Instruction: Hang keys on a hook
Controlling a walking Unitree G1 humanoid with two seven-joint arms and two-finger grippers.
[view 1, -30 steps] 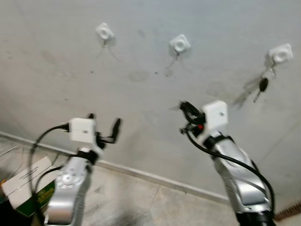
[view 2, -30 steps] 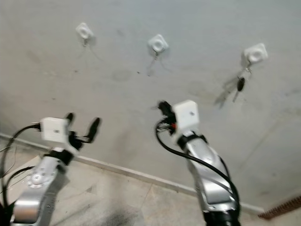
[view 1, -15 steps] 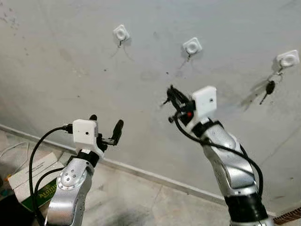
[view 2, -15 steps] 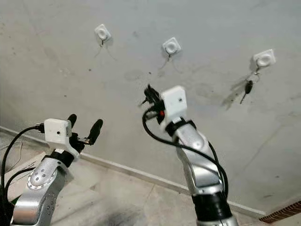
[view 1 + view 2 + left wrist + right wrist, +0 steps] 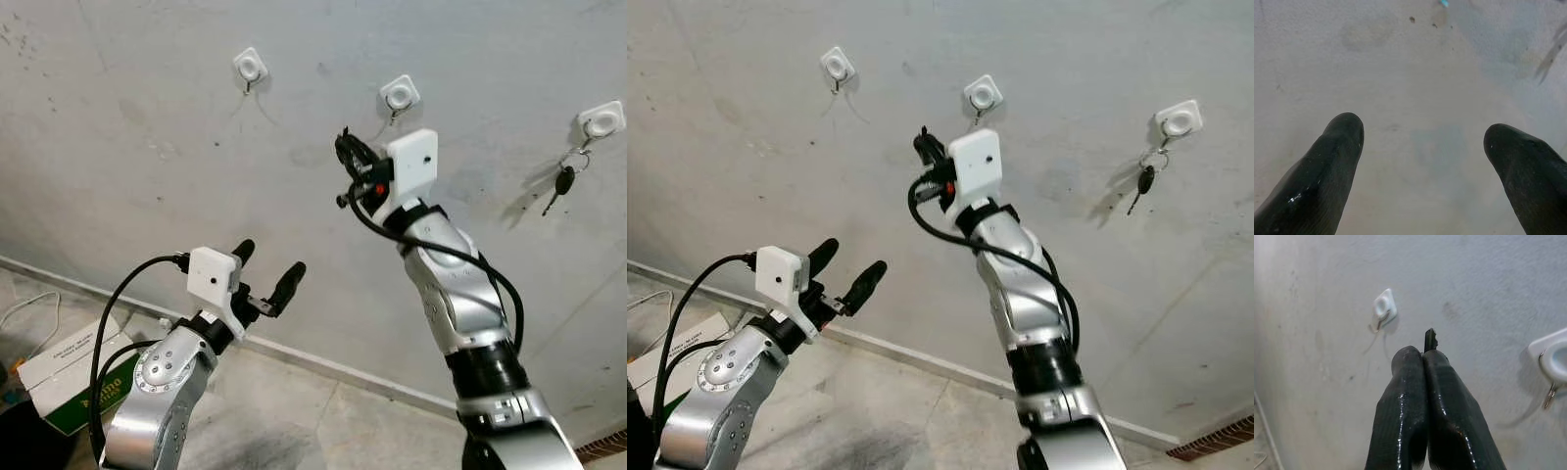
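At the far left, on the tiled floor at the foot of the wall, lies a white and green box [image 5: 69,377] with a white cable beside it. Above it the left gripper [image 5: 267,274] is held up in front of the lower part of the grey plaster wall [image 5: 127,147], its two black fingers [image 5: 1327,161] spread wide apart with nothing between them; the wrist view shows bare stained plaster in the gap.

High on the wall three white adhesive hooks sit in a row. The left hook [image 5: 250,67] is bare. The middle hook [image 5: 399,94] is also bare, and just below and to the left of it is the right gripper [image 5: 348,157], raised on its silver arm and close to the wall. Its fingers [image 5: 1415,396] are pressed together, pinching a small dark piece [image 5: 1430,339] that sticks out just past the tips; it may be part of a key, but it is too small to tell for certain. In the right wrist view that piece lies between the left hook [image 5: 1384,307] and the middle hook [image 5: 1555,355].

At the far right, the right hook [image 5: 601,119] carries a set of keys [image 5: 561,179] on a ring, a black-headed key hanging down against the wall.
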